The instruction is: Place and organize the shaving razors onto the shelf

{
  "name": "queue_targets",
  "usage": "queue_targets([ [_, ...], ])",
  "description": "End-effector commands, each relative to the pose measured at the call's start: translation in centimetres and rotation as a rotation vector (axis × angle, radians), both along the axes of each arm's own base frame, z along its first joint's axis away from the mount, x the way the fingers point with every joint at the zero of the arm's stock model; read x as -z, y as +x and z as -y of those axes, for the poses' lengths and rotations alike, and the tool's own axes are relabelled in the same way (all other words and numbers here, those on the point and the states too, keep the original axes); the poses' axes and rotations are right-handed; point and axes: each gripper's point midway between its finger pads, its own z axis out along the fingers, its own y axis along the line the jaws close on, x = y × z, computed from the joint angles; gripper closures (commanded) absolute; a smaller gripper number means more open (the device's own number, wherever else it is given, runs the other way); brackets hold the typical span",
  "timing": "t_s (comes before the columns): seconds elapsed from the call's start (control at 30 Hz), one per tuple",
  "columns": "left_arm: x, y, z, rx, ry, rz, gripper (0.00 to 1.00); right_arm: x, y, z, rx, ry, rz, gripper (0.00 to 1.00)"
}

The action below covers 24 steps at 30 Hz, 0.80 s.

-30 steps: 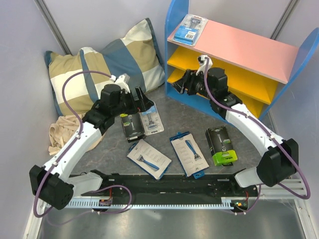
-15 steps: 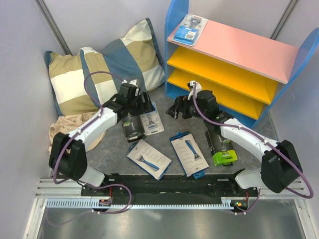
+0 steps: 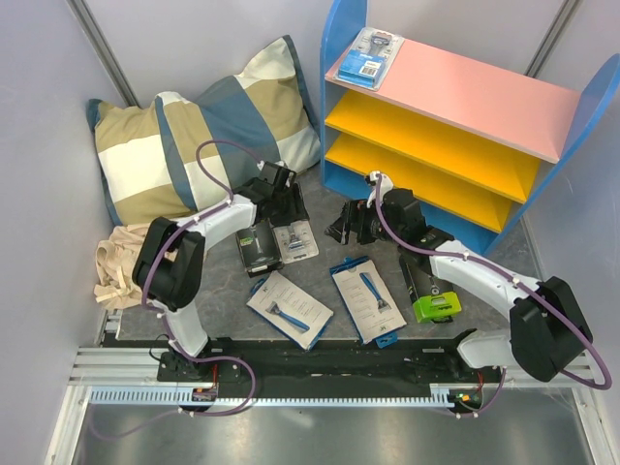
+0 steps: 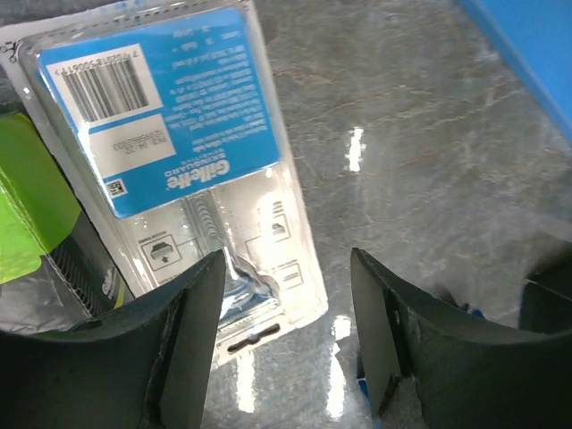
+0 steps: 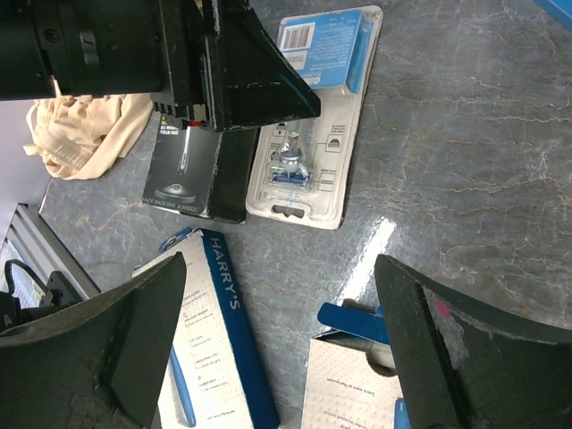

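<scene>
Top view: one blister pack (image 3: 373,53) lies at the left end of the shelf (image 3: 484,92) top board. The left gripper (image 3: 286,205) hides the far end of a second blister pack (image 3: 295,239).

Left wrist: jaws apart over that second pack. The black-and-lime box (image 4: 27,206) is cut off at the left edge.

Right wrist: right gripper (image 5: 281,349) jaws apart, open tabletop (image 5: 429,179) ahead. The white box (image 5: 214,349) is cut off at the bottom.

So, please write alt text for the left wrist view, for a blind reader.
A clear blister pack with a blue card lies flat on the grey table, under the open left end effector, whose dark fingers frame the bottom. A black-and-lime-green box sits at the left edge, and a corner of the blue shelf at top right.
</scene>
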Motion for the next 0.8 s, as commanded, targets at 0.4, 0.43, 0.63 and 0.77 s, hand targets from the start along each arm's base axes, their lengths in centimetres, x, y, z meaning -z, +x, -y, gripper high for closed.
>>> queue_targets([
  [0.4, 4.1, 1.8, -1.0, -0.081, 0.113, -0.041, 0.42, -0.5, 0.4, -0.3, 0.003, 0.023, 0.036, 0.05],
  [0.43, 4.4, 1.8, -1.0, -0.082, 0.117, -0.046, 0.43, -0.5, 0.3, -0.3, 0.002, 0.024, 0.037, 0.05],
  [0.63, 6.3, 1.8, -1.7, -0.095, 0.166, -0.077, 0.66, -0.1, 0.3, -0.3, 0.000, 0.019, 0.030, 0.05],
  [0.77, 6.9, 1.8, -1.7, -0.089, 0.177, -0.092, 0.94, 0.2, 0.2, -0.2, -0.002, 0.019, 0.022, 0.05],
])
